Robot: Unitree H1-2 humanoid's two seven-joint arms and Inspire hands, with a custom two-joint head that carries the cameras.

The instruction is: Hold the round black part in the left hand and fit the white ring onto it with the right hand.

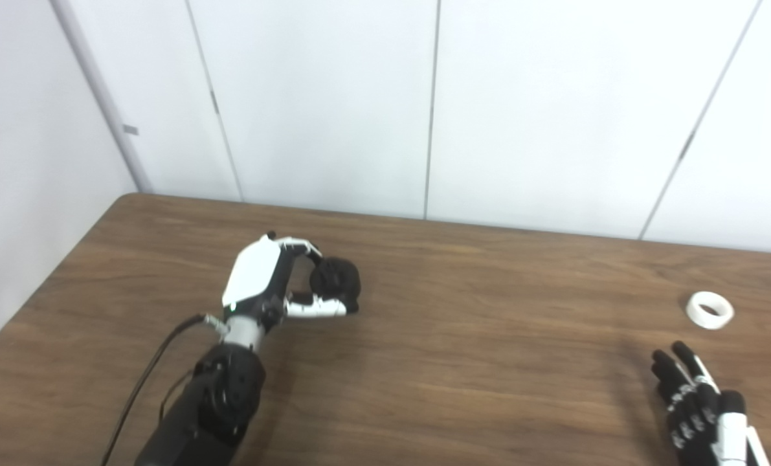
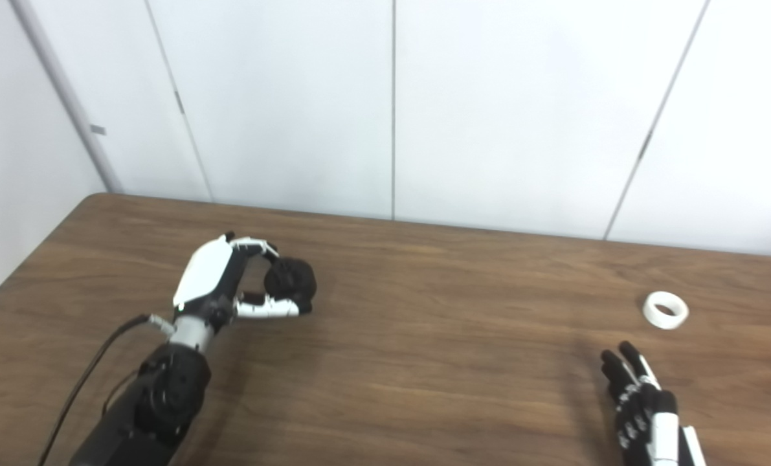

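In the left eye view, the left hand (image 1: 262,285) is curled round the round black part (image 1: 335,282), fingers over its top and thumb beneath, near the back left of the wooden table (image 1: 463,362); whether the part is lifted or resting on the wood cannot be told. The white ring (image 1: 709,310) lies flat on the table far to the right, well apart from the part, and the right hand (image 1: 699,404) sits low at the picture's edge, just short of the ring, fingers spread and holding nothing. In the right eye view the same layout shows: left hand (image 2: 220,285) clasped on the black part (image 2: 290,279), ring (image 2: 665,309) untouched, right hand (image 2: 641,404) open below it with a clear strip of table between them. The ring is small, light and low (probably slippery too), so fingers closing from above could nudge it away or tip it rather than catch it. The pinch on the black part looks shallow, so pressing the ring on could twist the part loose.
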